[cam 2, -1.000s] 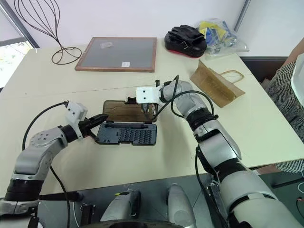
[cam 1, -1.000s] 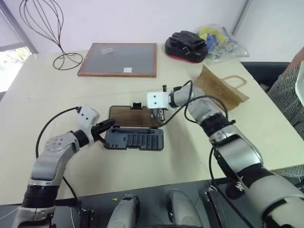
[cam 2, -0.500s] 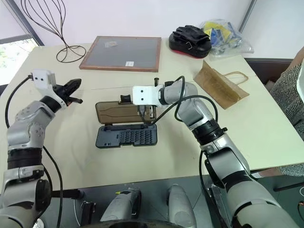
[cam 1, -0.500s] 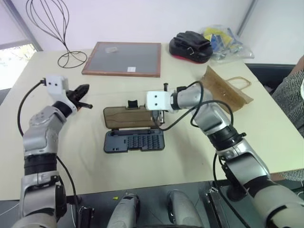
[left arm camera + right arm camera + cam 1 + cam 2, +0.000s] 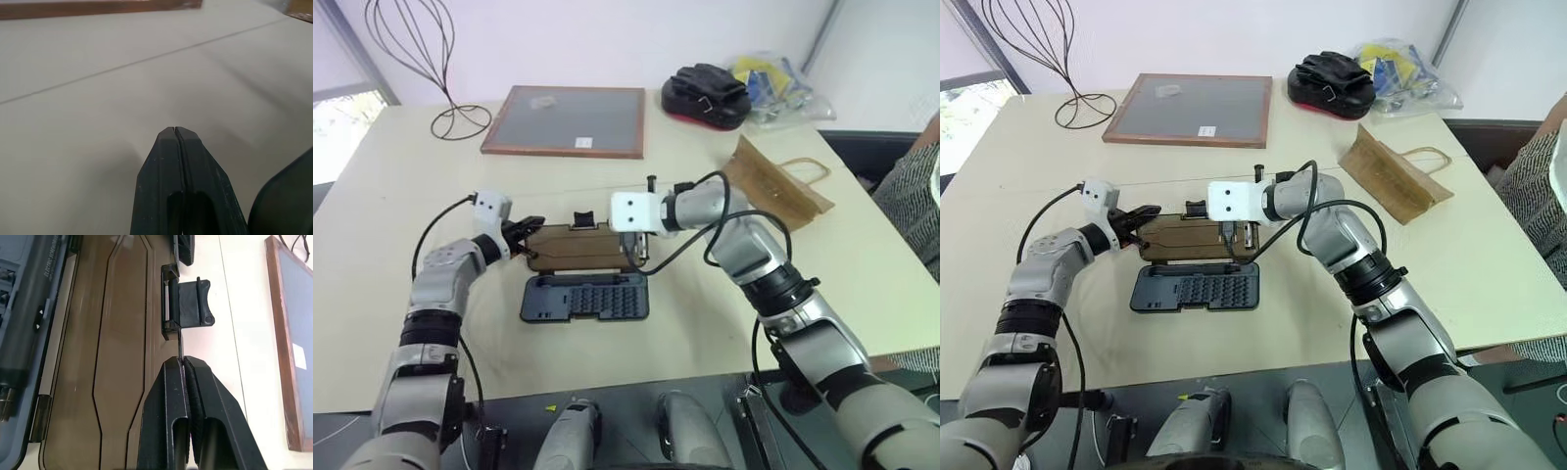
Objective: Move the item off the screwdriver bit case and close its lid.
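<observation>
The screwdriver bit case [image 5: 584, 297] lies open mid-table, its dark grey tray with rows of bits nearest me. Its smoky-brown lid [image 5: 573, 247] lies flat behind the tray, black latch [image 5: 188, 303] at the far edge. The brown paper bag, the item [image 5: 773, 181], rests on the table to the right, apart from the case. My left gripper [image 5: 536, 225] is shut, tips at the lid's far left corner. My right gripper [image 5: 182, 361] is shut over the lid's far edge beside the latch, with nothing visibly between its fingers [image 5: 166, 396].
A wood-framed grey board [image 5: 563, 121] and a wire stand [image 5: 411, 59] sit at the back left. A black pouch on a red base [image 5: 707, 95] and a plastic bag [image 5: 773, 83] are at the back right. A person [image 5: 915, 186] is at the right edge.
My left gripper left the tray's left end, swung up and out to the left, then came back in to the lid's far left corner. The right gripper stayed over the lid.
</observation>
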You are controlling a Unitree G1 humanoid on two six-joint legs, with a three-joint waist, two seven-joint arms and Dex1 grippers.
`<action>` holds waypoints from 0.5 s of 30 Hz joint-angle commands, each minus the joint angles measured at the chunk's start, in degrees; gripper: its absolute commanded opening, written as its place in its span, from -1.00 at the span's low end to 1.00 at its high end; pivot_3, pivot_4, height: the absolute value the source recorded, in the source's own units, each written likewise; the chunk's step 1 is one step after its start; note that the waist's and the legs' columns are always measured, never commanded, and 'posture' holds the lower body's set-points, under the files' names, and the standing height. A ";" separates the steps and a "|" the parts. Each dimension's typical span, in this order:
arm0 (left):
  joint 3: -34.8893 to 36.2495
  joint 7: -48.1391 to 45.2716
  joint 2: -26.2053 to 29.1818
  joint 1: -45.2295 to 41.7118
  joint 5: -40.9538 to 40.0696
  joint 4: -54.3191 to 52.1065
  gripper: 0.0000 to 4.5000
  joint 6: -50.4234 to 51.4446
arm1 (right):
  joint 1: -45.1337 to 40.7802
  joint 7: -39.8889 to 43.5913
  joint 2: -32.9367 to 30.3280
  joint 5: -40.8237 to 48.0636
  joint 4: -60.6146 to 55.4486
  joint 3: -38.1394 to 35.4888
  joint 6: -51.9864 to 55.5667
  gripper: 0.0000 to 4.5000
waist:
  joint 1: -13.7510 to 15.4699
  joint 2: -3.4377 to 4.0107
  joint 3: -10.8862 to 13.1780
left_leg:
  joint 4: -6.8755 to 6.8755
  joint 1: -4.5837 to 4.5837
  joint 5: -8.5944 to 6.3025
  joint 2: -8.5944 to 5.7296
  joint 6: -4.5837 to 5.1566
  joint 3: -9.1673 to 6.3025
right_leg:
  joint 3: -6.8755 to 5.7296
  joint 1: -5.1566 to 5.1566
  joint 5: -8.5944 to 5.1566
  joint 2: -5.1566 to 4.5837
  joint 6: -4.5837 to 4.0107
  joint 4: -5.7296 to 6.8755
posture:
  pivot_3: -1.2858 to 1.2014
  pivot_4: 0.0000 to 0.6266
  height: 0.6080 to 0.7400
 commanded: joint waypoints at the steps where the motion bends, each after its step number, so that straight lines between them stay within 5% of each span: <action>1: -0.23 -4.35 1.05 0.82 -1.70 -1.23 -1.00 3.03 | -2.45 -1.46 0.21 0.99 -1.52 -0.88 -1.21 -0.98 | 0.00 0.00 0.00 | 0.00 0.00 0.00 0.00 0.00 0.00 | 0.00 0.00 0.00 0.00 0.00 0.00 | 0.03 -0.52 0.90; 13: 0.98 -5.65 1.86 2.66 -2.97 -5.51 -1.00 7.84 | -3.46 -2.82 0.60 1.28 0.94 -0.51 -2.40 -0.98 | 0.10 -0.03 0.02 | 0.02 0.00 0.00 0.00 0.00 -0.06 | 0.00 0.01 0.00 -0.01 0.00 0.00 | 0.03 -0.52 0.90; 15: 0.97 -5.39 1.84 2.52 -2.91 -5.47 -1.00 7.67 | -3.23 -2.60 0.36 1.42 1.04 -0.54 -2.17 -0.73 | 0.08 -0.03 0.02 | 0.02 0.00 0.00 0.00 0.00 -0.06 | 0.00 0.01 0.00 -0.01 0.00 0.00 | 0.03 -0.52 0.90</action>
